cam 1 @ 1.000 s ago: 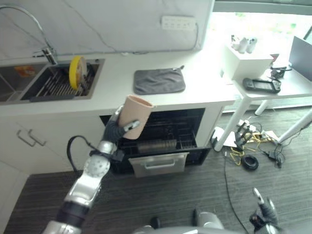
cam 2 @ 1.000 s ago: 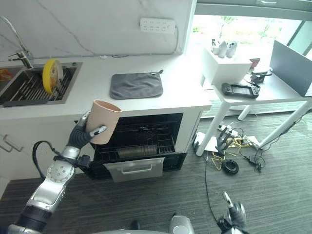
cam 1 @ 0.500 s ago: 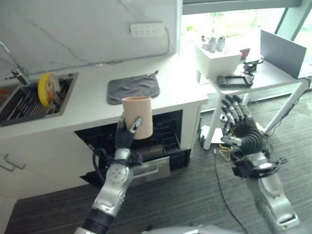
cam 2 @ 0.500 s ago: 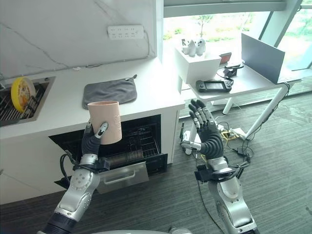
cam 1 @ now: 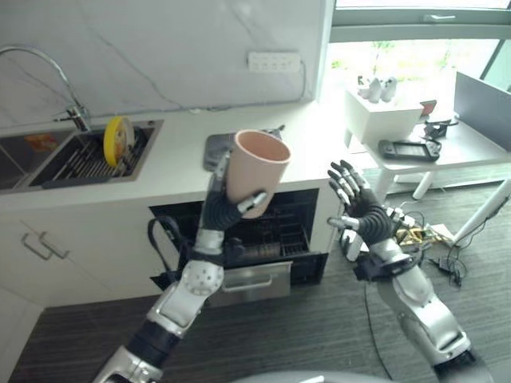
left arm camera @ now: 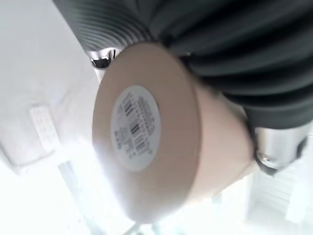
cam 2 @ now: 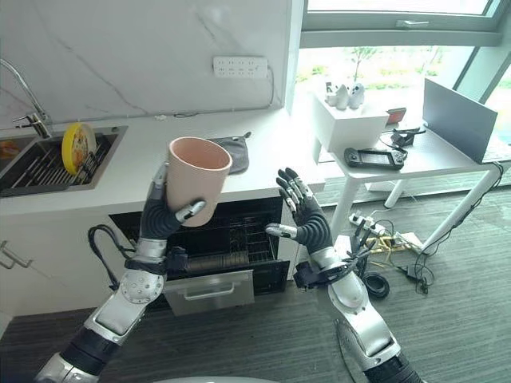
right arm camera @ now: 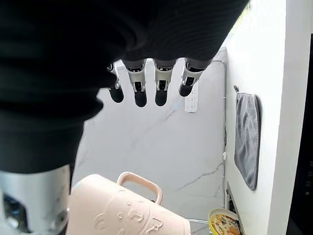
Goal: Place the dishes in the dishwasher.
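The left hand has its fingers curled round a pink cup, holding it upright in the air before the counter's front edge, above the open dishwasher. The right hand is raised beside it, fingers spread and straight, holding nothing. A yellow plate stands in the sink rack at the counter's left end
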### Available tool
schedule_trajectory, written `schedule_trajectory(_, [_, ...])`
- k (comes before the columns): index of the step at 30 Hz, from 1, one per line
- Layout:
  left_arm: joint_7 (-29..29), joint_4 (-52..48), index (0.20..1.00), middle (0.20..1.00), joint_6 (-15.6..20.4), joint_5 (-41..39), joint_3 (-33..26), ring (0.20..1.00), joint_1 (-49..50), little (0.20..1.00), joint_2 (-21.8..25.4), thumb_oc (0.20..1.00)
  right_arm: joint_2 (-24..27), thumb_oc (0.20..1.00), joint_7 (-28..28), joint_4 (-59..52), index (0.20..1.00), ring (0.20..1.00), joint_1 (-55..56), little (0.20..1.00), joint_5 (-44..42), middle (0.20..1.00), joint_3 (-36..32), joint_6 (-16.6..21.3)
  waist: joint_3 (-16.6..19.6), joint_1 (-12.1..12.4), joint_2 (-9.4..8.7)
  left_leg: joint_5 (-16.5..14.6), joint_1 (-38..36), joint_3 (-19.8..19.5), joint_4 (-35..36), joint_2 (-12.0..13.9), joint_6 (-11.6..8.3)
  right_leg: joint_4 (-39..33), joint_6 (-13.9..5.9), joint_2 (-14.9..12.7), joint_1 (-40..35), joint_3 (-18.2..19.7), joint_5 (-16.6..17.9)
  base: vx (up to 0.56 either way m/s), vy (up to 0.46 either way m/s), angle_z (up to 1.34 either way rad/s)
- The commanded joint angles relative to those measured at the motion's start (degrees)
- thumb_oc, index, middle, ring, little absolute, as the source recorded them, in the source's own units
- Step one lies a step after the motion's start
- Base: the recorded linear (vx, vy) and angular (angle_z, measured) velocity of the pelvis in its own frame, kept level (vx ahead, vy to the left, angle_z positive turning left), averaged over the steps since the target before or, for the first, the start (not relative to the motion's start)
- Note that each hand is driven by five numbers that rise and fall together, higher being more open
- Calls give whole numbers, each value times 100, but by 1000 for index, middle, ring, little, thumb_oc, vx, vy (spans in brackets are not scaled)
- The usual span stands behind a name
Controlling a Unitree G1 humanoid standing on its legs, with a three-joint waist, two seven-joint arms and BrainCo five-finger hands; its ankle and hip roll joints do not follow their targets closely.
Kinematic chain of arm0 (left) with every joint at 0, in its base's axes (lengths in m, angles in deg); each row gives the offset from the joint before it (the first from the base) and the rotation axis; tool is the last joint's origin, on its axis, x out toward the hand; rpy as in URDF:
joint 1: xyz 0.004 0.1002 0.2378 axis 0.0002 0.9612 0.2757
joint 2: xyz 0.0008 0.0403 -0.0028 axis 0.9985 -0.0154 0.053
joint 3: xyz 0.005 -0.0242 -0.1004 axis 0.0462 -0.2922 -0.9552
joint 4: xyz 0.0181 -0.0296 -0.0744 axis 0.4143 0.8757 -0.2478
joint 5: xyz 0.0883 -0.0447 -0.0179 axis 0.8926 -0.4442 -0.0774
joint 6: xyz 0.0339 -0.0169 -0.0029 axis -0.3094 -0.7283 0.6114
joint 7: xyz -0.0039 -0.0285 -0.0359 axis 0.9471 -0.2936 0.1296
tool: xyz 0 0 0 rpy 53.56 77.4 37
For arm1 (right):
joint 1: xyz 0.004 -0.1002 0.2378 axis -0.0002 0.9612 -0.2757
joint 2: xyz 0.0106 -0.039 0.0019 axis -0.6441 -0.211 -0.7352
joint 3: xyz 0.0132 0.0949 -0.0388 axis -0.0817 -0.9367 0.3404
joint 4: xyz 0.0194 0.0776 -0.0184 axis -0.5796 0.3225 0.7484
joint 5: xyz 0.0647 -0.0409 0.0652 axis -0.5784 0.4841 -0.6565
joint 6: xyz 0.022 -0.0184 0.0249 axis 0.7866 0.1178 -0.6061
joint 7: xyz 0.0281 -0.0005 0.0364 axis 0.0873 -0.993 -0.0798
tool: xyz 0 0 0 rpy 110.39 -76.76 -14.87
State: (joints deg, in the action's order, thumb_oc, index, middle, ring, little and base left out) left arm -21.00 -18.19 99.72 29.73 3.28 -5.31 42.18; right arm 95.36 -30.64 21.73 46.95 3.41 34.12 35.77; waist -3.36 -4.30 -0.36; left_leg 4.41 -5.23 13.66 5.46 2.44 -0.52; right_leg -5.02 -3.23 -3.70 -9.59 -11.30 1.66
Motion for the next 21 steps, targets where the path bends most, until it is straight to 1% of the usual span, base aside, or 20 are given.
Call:
schedule_trajectory(1, [-57,188,200,200,138,30,-149,200,-456,200,35,200,-47,1000,-75,127,1000,1000,-585,1000,-193,1000,55,-58,-44,93,-117,-545,-483,-109,-46,93,-163,2,-420,-293,151,31,128,14,-3,11])
schedule_trajectory(3, [-117,198,200,200,176,34,-146,200,-397,200,21,200,-81,1000,-61,171,1000,1000,-619,1000,-227,1000,73,-108,-42,109,-122,-546,-489,-123,-46,92,-151,2,-420,-295,145,40,134,15,-2,6])
schedule_trajectory(8, [-209,225,200,200,90,37,-50,200,-405,200,-43,200,-175,1000,82,191,1000,1000,-777,1000,-286,1000,125,-70,-60,126,-134,-553,-497,-145,-46,98,-136,2,-406,-287,125,65,126,0,0,0])
schedule_trajectory(15, [-295,353,200,200,41,51,125,200,-490,200,-106,200,-304,1000,172,131,1000,1000,-1087,1000,-409,1000,309,-237,-60,163,-137,-562,-526,-159,-46,93,-129,2,-385,-276,89,60,103,0,0,0])
schedule_trajectory(19, [-473,338,200,200,71,165,259,200,-529,200,-120,200,-365,1000,36,147,1000,1000,-1241,1000,-408,1000,413,-344,-53,174,-132,-562,-532,-150,-46,99,-124,2,-382,-274,84,65,99,0,0,0])
schedule_trajectory(21, [-470,310,200,200,35,204,327,200,-523,200,-119,200,-397,1000,58,133,1000,1000,-1267,1000,-448,1000,442,-284,-55,167,-129,-564,-533,-146,-46,104,-127,2,-386,-272,89,72,100,0,0,0])
